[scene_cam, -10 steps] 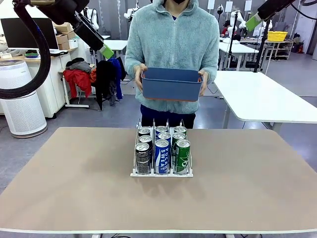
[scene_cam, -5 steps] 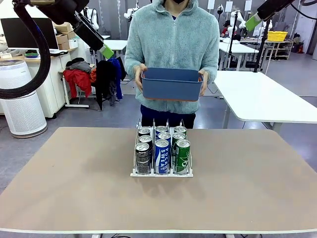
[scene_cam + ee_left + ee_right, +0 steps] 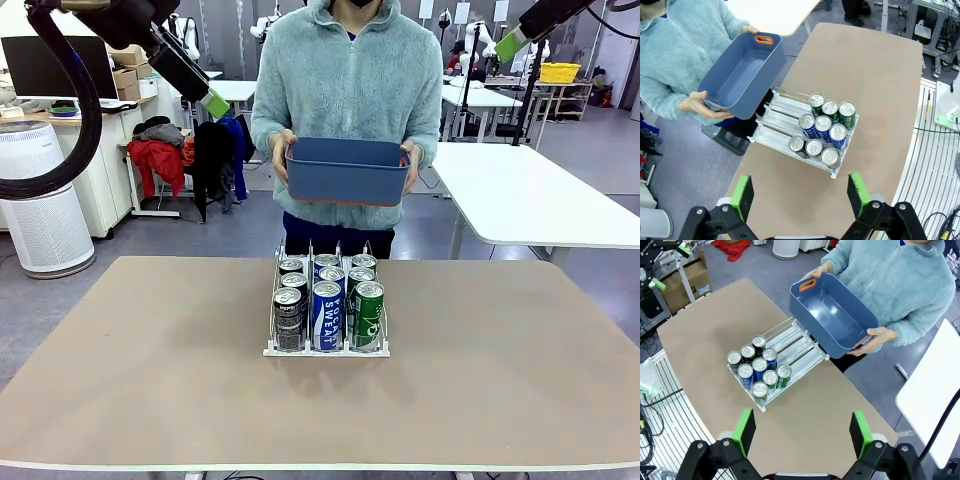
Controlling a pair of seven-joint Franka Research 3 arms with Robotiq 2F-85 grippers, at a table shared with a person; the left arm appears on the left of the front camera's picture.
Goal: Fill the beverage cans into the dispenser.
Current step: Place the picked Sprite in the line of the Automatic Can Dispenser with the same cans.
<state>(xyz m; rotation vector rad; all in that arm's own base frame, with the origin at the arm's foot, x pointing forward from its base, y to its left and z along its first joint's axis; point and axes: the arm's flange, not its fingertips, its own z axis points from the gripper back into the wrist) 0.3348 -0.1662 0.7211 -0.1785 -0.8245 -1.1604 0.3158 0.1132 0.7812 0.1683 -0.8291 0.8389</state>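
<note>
Two-handed hovering, high off the pale brown worktop [image 3: 150, 370]: holding the left black two-finger hand [image 3: 800, 194] with its green pads spread wide and gripping nothing, and holding the right black two-finger hand [image 3: 802, 432] just as wide and just as empty. Looking down from both wrists onto the small white-based, wire-divided dispenser [image 3: 775, 116] standing mid-worktop, well below and well apart from either hand. Counting nine slim silver-topped beverage cans [image 3: 822, 129] upright in it, three to each lane, crowding toward the robot's end: dark patterned ones in the lane at the robot's left, blue-and-white ones in the middle, green ones at the right. Seeing bare lane behind them, toward the person. Noting, beyond that, the dark blue plastic bin [image 3: 347, 172] with orange-edged handles, gripped at both ends by the person standing at the far side, tilting so that its inside shows, apparently with nothing in it. Spotting no loose can on the worktop.

Judging the filling as done, or very nearly so. Handling this step well by waiting: not descending toward the dispenser with nothing to carry, not reaching across the person's arms, watching the bin for a fresh can. On being offered one, approaching from above with pads wide, closing around the can's middle, holding it upright, lowering it into the bare far stretch of the matching lane, and avoiding any nudge against the standing cans or the thin wires.
</note>
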